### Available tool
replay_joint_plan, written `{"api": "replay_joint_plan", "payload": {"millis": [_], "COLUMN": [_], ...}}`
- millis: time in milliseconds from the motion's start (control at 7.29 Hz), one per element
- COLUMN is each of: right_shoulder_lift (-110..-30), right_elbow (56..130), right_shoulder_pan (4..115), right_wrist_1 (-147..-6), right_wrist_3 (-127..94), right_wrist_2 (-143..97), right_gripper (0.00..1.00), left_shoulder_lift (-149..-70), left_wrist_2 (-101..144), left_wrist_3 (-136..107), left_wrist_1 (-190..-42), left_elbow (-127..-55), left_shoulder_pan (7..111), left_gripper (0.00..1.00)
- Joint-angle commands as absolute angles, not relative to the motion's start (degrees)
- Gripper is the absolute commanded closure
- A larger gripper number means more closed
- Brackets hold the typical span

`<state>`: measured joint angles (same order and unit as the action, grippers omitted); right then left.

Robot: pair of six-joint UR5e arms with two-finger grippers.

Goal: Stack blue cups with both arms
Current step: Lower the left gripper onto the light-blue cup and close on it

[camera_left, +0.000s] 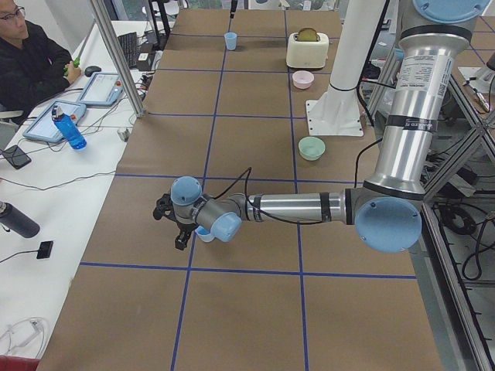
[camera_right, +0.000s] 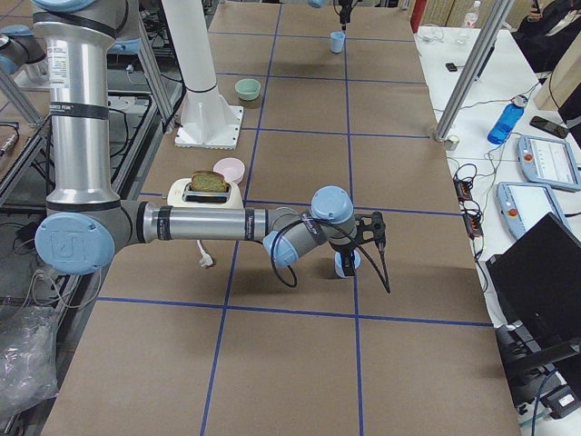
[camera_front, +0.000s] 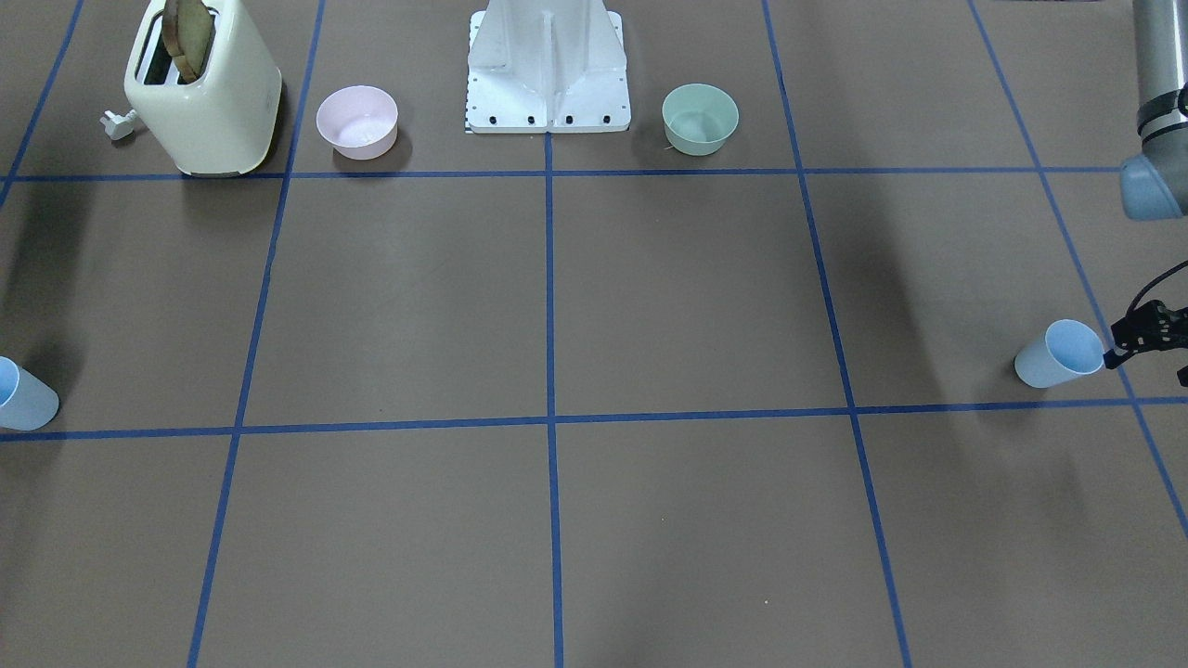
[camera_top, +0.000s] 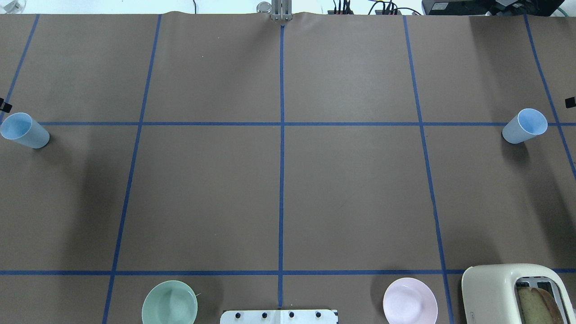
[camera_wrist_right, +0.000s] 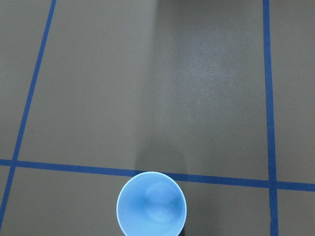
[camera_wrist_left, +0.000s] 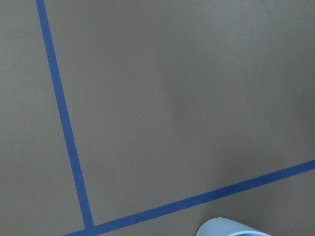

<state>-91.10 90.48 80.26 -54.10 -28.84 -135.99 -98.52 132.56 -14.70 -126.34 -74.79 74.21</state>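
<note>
Two cups stand upright at opp. ends of the table (camera_top: 351, 193), well apart: one blue cup (camera_top: 24, 130) just beside the left gripper (camera_front: 1142, 334) (camera_right: 370, 229), other blue cup (camera_top: 524, 126) near the right gripper. Both grippers are wide open, and neither grips anything.

1. Two blue cups: one blue cup (camera_top: 24, 130) by the left arm's (camera_left: 309, 207) hand, the other blue cup (camera_top: 524, 126) by the right arm's (camera_right: 209, 222) hand.
2. Two robot arms.
3. Two bowls: one pink bowl (camera_top: 410, 300) and one green bowl (camera_top: 169, 302).
4. One cream toaster (camera_front: 223, 102).
5. One slice of toast (camera_front: 188, 37).
6. One white pedestal (camera_front: 548, 70).
</note>
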Motion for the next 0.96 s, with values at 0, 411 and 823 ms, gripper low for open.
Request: {"api": "replay_joint_plan", "payload": {"millis": [0, 411, 823], "right_shoulder_lift": [-90.8, -90.8, -90.7], "right_elbow": [90.4, 90.4, 90.4], "right_shoulder_pan": [80.1, 80.0, 80.0], "right_wrist_1": [-54.1, -54.1, -54.2], "right_wrist_3": [-28.9, -28.9, -28.9], "right_wrist_2": [-136.0, -136.1, -136.1], "right_gripper": [0.00, 0.00, 0.00], "left_shoulder_lift": [-97.7, -97.1, -97.1], "left_wrist_2": [132.5, 132.5, 132.4], "left_wrist_3": [-14.7, -14.6, -14.4], "left_wrist_1": [-127.2, -127.4, -127.4], "left_elbow": [-74.8, -74.7, -74.5], "left_shoulder_pan": [72.8, 71.1, 70.3], "left_gripper": [0.03, 0.04, 0.39]}}
